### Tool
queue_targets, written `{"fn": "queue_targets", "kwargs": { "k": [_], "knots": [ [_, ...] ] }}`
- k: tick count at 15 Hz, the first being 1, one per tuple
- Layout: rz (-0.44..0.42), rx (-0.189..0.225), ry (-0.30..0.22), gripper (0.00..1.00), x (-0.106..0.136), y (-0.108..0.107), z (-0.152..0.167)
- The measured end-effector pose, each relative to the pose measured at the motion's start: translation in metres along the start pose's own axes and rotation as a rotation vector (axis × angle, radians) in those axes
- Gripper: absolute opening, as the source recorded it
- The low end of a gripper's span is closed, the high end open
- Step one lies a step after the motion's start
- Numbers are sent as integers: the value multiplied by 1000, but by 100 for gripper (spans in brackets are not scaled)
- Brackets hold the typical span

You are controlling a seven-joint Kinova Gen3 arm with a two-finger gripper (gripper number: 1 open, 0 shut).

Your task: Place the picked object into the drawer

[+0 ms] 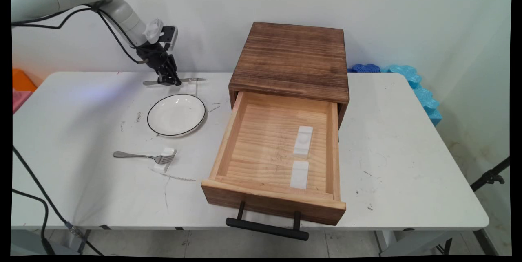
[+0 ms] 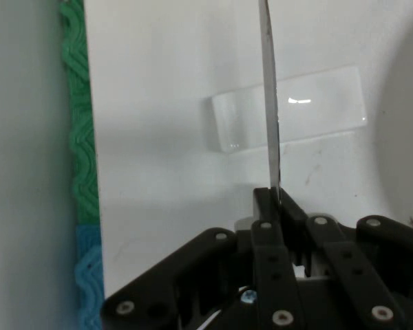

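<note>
Gripper (image 1: 169,79) is at the far left of the table (image 1: 408,152), clenched on a knife (image 1: 191,79); the hand view shows both fingers (image 2: 270,206) pinched flat on the blade edge-on. Knife is level, long axis running left-right along the table's back edge, and the grip sits near the middle with metal sticking out both sides, the longer end toward the box (image 1: 291,60). It's held just above or on a small clear rest (image 1: 191,87); can't tell whether they touch. Plate (image 1: 176,114) lies just in front of the gripper, toward the camera. Fork (image 1: 142,156) is farther forward, tines on a white rest (image 1: 164,160), handle pointing left. Open drawer (image 1: 277,152) is to the right of the plate, pulled toward the near edge, with two white blocks (image 1: 302,142) inside in a line front to back. Hidden: which end of the knife is the handle is hard to make out, and the hand view cuts off the blade tip at the top edge.
</note>
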Motion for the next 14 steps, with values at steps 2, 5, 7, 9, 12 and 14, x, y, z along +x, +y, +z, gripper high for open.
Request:
{"fn": "queue_targets", "kwargs": {
  "k": [2,5,7,9,12,14],
  "knots": [
    [-6,9,-1,0,1,2,-5],
    [-16,26,-2,0,5,9,-15],
    [-23,45,-2,0,10,15,-26],
    [-30,66,2,0,16,23,-39],
    [-34,90,7,0,25,31,-55],
    [-32,105,11,0,31,37,-65]
  ]
}}
